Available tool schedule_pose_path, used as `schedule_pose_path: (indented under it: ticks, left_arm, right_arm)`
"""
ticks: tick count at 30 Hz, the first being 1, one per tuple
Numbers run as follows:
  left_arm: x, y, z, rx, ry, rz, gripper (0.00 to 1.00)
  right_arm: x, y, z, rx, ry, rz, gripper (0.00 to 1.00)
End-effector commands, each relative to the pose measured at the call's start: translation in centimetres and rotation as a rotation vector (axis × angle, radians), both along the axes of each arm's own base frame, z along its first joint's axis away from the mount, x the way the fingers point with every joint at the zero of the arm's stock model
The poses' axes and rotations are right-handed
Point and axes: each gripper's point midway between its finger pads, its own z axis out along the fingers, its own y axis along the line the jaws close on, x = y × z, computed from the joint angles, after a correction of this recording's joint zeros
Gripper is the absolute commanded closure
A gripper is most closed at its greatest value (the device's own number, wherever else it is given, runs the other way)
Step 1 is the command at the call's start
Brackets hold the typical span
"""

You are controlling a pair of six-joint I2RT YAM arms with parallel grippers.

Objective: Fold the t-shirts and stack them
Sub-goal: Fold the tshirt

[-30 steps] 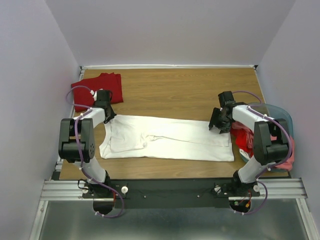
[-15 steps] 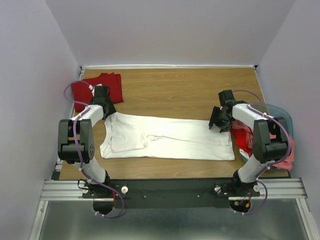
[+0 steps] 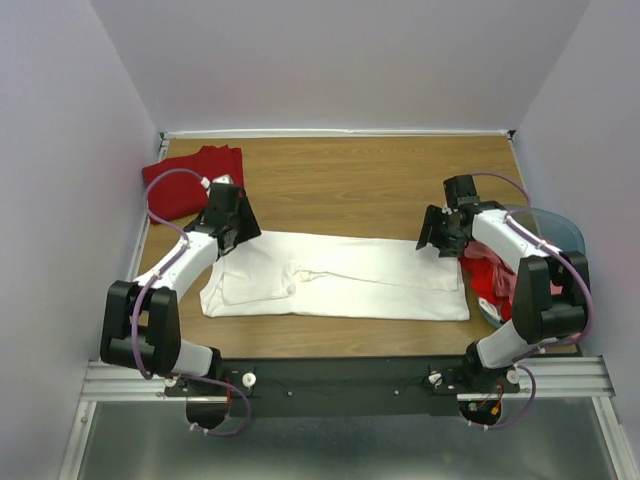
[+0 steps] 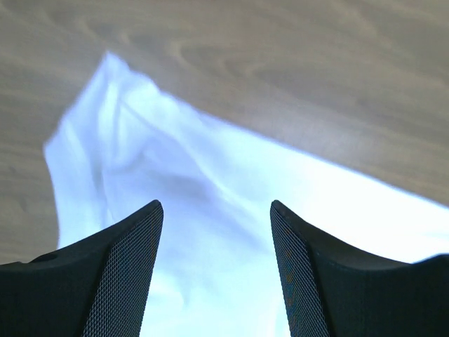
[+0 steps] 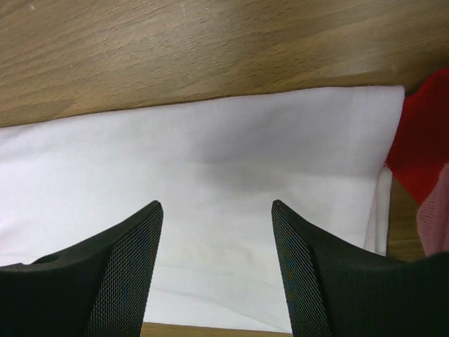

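The left gripper is released: its two fingers stand well apart with nothing between them. Straight below and ahead of it lies the white shirt, here its left end, where the cloth is rumpled into soft ridges and a corner runs out onto the bare table beyond the fingertips. Whether the fingers touch the cloth I cannot tell. Seen from above, this gripper sits over the far left corner of the white shirt. The dark red shirt lies in a flat bundle beyond it and to its left, apart from the white one.

The right gripper is released too, its fingers wide and gripping nothing. Beneath them the white shirt's right end lies flat and smooth, and its far edge runs straight across ahead of the fingertips, with wood beyond. To this gripper's right the white cloth ends just beside a red shirt, and a bit of pink shirt shows nearer in. From above, the red and pink shirts are heaped in a teal bin just right of the right gripper.

The white shirt stretches as one long band from under one gripper to under the other.
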Motion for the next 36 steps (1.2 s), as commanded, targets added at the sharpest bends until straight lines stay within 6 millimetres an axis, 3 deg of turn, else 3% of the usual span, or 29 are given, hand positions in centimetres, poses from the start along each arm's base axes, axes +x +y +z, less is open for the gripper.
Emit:
schedule_pose_path:
  ticks: [1,8,13,18,22,25,30,31,32,36]
  left_arm:
    - [-3.8,-2.4,-3.9,-0.083,0.125,-0.030,0.29]
    - [-4.8,-4.6,-8.5,-0.100,0.237,-0.104,0.29]
    - [-2.8,-5.5,-10.2,-0.065,0.262,-0.140,0.29]
    - [-0.3,-6.8,-10.4,-0.024,0.261,-0.180,0.29]
    - [1.9,-9.1,-9.9,-0.033,0.246,-0.246,0.29]
    - [2.8,-11.0,-9.4,-0.060,0.234,-0.288,0.29]
    - [3.5,-14.1,-11.1,-0.066,0.271,-0.368,0.30]
    - [4.5,-14.9,-10.5,-0.067,0.248,-0.382,0.30]
    - [4.5,-15.1,-11.3,-0.061,0.271,-0.388,0.30]
    - [6.6,-16.4,-11.3,-0.053,0.258,-0.409,0.30]
  right_arm:
    - [-1.0,1.0,-1.3,0.025,0.055,0.038,0.29]
    - [-1.9,2.7,-3.1,0.123,0.107,0.021,0.29]
    - [-3.7,2.8,-4.2,0.134,0.159,-0.005,0.29]
    - [-6.1,2.7,-5.3,0.152,0.224,-0.055,0.29]
    - [-7.2,2.8,-5.2,0.163,0.239,-0.098,0.29]
    - [-7.6,2.5,-4.8,0.156,0.231,-0.121,0.29]
    - [-8.4,2.5,-4.2,0.154,0.235,-0.137,0.29]
    - [-8.4,2.5,-4.1,0.156,0.233,-0.141,0.29]
    - [-8.5,2.5,-4.1,0.155,0.238,-0.143,0.29]
    - [-8.7,2.9,-3.8,0.160,0.239,-0.146,0.29]
